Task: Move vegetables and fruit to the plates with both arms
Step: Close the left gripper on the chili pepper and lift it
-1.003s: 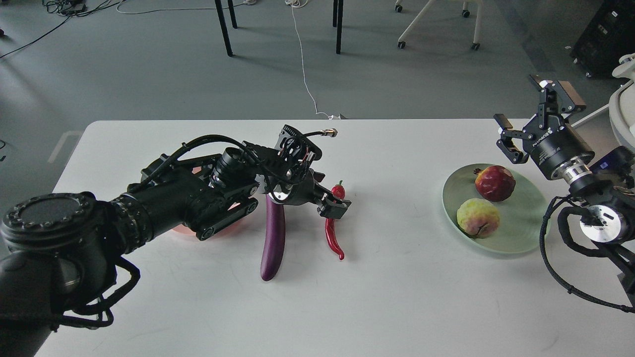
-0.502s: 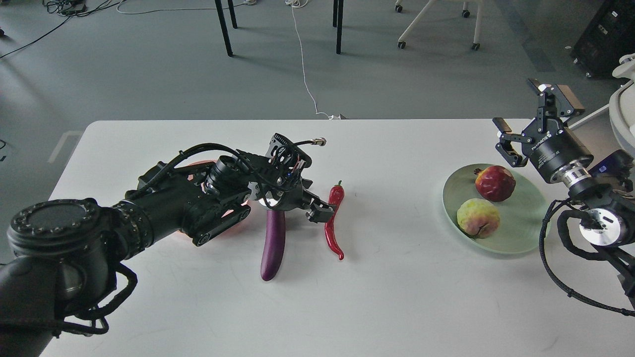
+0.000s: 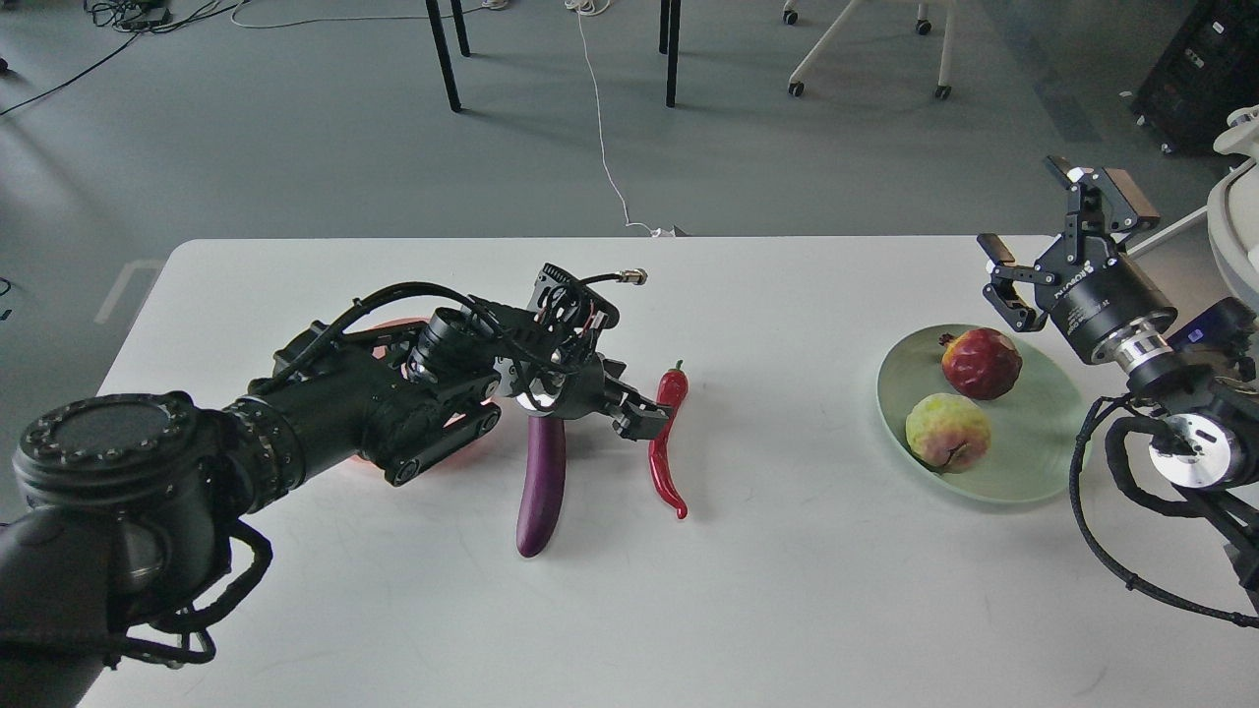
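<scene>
The purple eggplant (image 3: 541,482) lies on the white table (image 3: 748,590), its stem end hidden under my left wrist. The red chili pepper (image 3: 667,447) lies just right of it. My left gripper (image 3: 639,420) is low between them, against the chili's left side; its fingers cannot be told apart. The pink plate (image 3: 462,450) is mostly hidden behind my left arm. The mint green plate (image 3: 1028,472) at the right holds the dark red fruit (image 3: 981,362) and the yellow-green fruit (image 3: 946,431). My right gripper (image 3: 1057,211) is open and empty, raised behind that plate.
Beyond the table's far edge are grey floor, chair and table legs (image 3: 672,59) and a white cable (image 3: 605,147). A pale machine body (image 3: 1239,226) stands at the far right edge.
My left gripper has dropped and drawn back left, from over the chili's middle to its left side. The chili has shifted very slightly right. My right gripper has barely moved.
</scene>
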You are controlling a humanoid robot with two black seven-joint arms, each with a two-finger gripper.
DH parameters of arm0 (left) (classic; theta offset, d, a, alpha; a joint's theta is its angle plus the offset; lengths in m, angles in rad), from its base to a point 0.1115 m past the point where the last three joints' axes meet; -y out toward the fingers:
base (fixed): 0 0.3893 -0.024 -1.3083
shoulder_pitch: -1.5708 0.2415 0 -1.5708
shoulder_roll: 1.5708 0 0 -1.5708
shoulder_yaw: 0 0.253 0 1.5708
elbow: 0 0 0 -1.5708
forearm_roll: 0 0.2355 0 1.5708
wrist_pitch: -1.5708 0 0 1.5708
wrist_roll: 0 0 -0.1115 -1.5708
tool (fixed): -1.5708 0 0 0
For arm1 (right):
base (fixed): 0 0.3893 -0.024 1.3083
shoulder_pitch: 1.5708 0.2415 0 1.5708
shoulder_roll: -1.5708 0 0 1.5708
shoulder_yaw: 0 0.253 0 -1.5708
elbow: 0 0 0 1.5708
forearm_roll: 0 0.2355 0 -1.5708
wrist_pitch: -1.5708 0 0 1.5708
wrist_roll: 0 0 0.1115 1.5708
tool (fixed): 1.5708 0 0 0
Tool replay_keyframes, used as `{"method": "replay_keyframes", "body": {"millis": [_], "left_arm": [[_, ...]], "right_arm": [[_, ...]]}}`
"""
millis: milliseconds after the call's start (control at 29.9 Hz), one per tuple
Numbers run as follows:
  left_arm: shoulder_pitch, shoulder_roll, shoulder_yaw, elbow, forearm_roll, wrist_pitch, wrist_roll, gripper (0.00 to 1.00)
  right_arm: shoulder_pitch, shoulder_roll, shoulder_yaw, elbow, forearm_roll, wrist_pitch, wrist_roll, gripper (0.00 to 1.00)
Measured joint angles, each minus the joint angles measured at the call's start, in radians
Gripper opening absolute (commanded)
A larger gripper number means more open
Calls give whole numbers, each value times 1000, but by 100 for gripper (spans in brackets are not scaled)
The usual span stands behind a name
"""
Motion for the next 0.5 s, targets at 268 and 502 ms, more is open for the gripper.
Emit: {"method": "replay_keyframes", "body": {"millis": [268, 502], "left_arm": [[-20, 0, -1, 0, -16, -2, 0, 85], [-10, 0, 3, -2, -16, -3, 3, 82]], "right_arm": [[-6, 0, 0, 0, -1, 0, 0, 97], [-8, -1, 0, 0, 0, 0, 0, 97]]}}
